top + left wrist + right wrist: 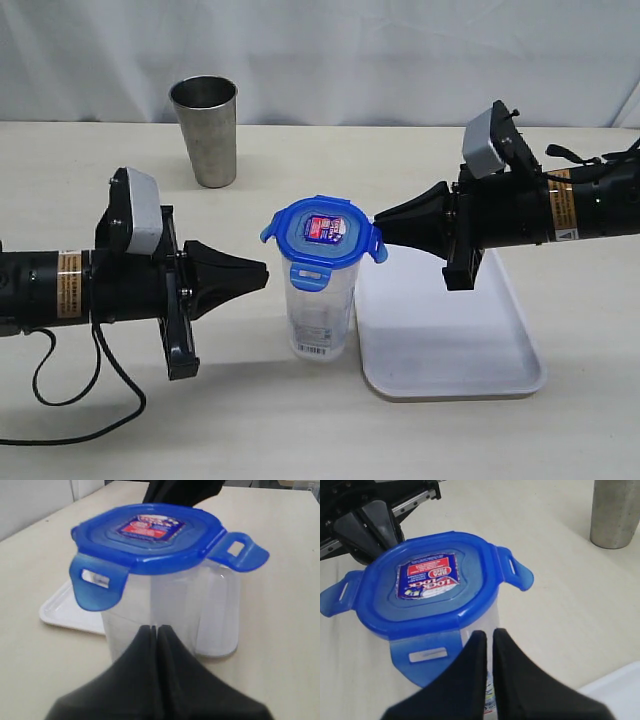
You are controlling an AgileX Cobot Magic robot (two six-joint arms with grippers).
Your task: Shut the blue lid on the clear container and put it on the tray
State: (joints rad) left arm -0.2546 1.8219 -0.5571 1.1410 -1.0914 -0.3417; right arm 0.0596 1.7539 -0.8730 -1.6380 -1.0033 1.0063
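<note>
**Lidded container on the table beside the tray, both grippers shut and empty**

The pale table [300, 430] and both arms are taken in whole only by the exterior view. There the white tray [450, 370] is seen lying right of centre. The left gripper [262, 276] and right gripper [380, 222] are held level, pointed at each other from either side of the clear container [322, 310]. In the wrist views each one's jaws are drawn together on nothing.

The steel tumbler [205, 130] is missed by the left wrist view; its inside cannot be seen. The container stands on the table just beside the tray, capped by the blue lid [322, 232], whose side flaps stick outward. Its barcode label [314, 349] is clearest in the exterior view.
</note>
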